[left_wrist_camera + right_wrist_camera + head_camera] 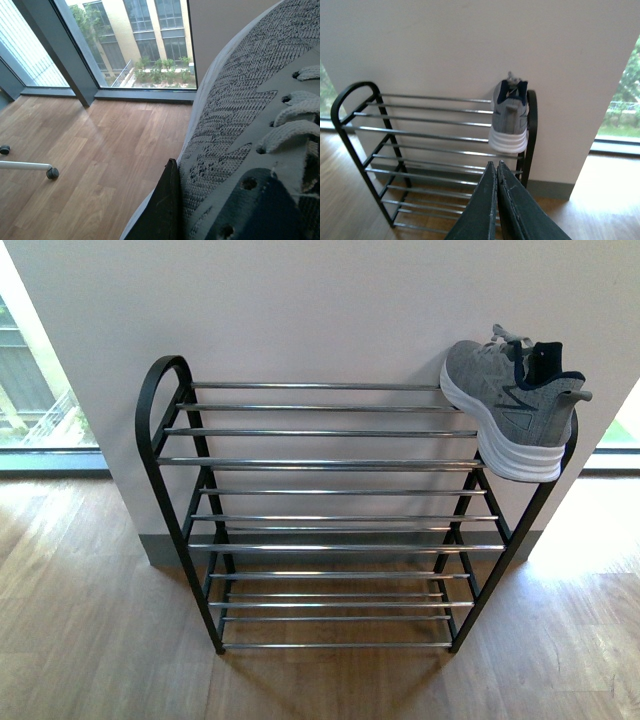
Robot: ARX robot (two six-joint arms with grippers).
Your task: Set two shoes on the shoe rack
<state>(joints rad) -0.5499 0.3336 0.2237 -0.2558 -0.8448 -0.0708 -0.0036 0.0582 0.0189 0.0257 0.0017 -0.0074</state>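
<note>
White wall (300, 300), sneaker (505, 405) on rack (320, 463) beyond closed empty right pincer (496, 172), left pincer (169, 190) holding other sneaker (235, 115).

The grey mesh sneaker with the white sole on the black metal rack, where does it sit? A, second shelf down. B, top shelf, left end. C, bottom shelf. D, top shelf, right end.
D: in the front view the grey mesh white-soled sneaker rests on the top silver bars of the black metal four-tier rack, at its right end.
</note>
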